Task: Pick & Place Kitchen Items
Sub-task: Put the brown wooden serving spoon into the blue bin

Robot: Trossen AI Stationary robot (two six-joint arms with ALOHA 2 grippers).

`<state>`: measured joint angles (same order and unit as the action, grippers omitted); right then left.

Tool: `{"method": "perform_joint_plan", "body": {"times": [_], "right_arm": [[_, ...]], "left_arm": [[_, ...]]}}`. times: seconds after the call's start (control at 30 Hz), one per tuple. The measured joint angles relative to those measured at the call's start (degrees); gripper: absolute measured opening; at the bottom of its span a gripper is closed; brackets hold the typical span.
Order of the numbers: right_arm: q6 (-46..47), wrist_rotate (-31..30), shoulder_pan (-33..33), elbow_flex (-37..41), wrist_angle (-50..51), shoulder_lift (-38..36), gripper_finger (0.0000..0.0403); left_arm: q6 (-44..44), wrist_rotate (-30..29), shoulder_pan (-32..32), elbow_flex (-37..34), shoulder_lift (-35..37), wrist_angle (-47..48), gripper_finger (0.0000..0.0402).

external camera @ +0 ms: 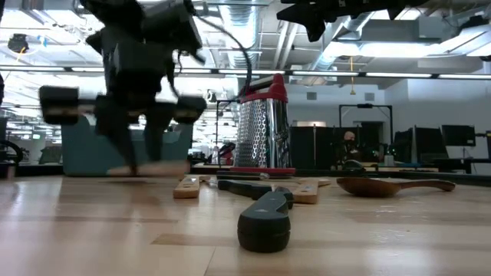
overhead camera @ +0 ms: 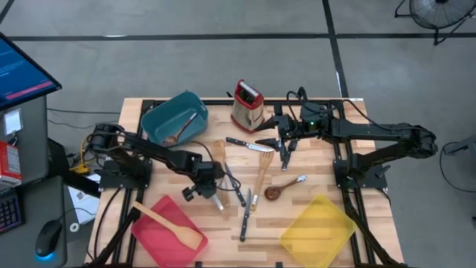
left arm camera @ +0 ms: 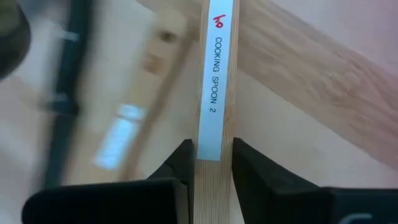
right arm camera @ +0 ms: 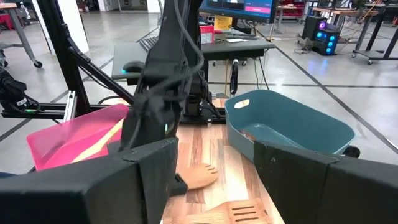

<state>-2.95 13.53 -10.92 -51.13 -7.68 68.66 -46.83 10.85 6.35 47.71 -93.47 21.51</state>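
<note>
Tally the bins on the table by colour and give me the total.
teal bin: 1
red bin: 1
yellow bin: 1
Total: 3

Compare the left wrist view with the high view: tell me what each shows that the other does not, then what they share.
Only the left wrist view: a white label reading "COOKING SPOON 2" on the light wooden handle, with the left gripper's fingers against both its sides.

Only the high view: the teal bin, red bin, yellow bin, box grater and the right gripper waiting above the table's far middle.

Both: the left gripper down among the utensils on the wooden table.
</note>
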Motion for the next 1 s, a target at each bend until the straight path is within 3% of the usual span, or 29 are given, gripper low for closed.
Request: {"method": "perform_joint_plan", "body": {"times": [0.3,0.53,0.77,1.0], "right_arm": [[0.0,0.0,0.0,0.0,-0.1,0.0,0.0221],[-0.5,0.0,0.0,0.0,-1.1,0.0,0.0221],[-0.6,0.0,0.0,0.0,-2.4,0.0,0.0221],[-0.6,-0.1,0.0,0.0,-5.5,0.0,0.0221]], "left_arm": [[8.4,-4.9,-0.1,0.1,11.5,-0.7,0.0061],[16.9,-8.4,-2.0,0.1,25.3,-1.7,0.0062],[24.5,-8.4,-6.4,0.1,36.8,-9.8,0.0062],[26.8,-8.3,-8.8,0.2,43.0,-19.8,0.0062]]}}
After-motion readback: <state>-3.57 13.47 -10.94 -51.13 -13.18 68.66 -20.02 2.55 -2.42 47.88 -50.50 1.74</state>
